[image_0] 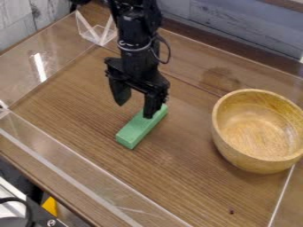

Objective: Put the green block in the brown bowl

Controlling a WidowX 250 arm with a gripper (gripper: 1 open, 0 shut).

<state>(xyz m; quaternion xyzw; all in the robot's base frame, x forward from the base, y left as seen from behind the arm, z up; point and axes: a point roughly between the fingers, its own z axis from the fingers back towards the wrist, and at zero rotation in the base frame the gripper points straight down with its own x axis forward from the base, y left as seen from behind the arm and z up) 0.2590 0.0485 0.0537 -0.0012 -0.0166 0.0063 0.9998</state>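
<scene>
step: grasp | gripper (136, 100) jaws apart, above block (141, 128) far end | jaws to be centred astride block before closing | bowl (260, 129) at right

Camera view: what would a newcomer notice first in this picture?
First, the black pincer, pointing down with its jaws open, right above the far end of the green block, which lies flat on the wooden table near the middle. Next, the brown bowl, empty, standing to the right, apart from the block.
</scene>
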